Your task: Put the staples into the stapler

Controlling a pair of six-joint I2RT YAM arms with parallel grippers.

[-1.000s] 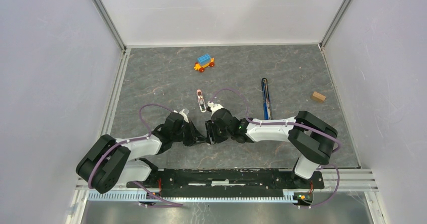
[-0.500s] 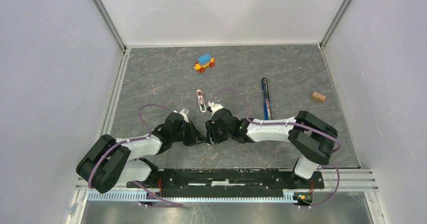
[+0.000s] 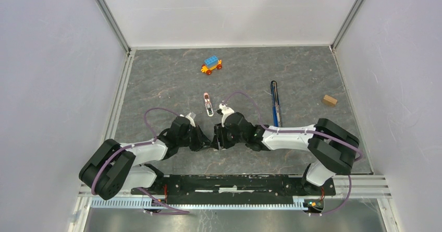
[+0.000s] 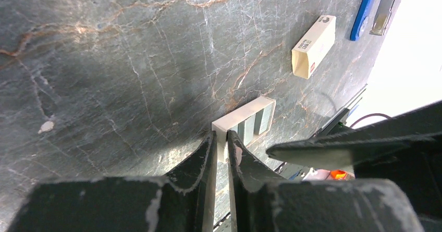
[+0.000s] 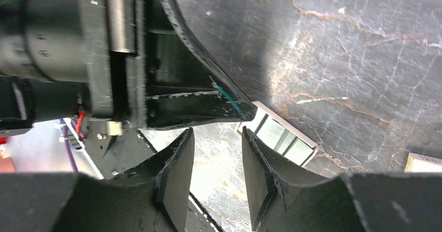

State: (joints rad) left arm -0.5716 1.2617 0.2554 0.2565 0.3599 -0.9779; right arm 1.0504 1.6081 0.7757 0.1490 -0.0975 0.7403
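My left claw (image 4: 220, 138) is pinched almost together on the end wall of the staple tray (image 4: 245, 118), which lies flat on the table (image 3: 156, 75). My right claw (image 5: 216, 134) stands apart, with only bare table between its fingers and its tips just beside the tray. From above I cannot make out the tray (my wrists cover it); only the wrist views show it. The top view alone shows the stapler (image 3: 275, 102) whole, lying well to the right of both claws, and the car (image 3: 211, 65) farther back. My left wrist catches a cream box (image 4: 312, 47) near the stapler's end.
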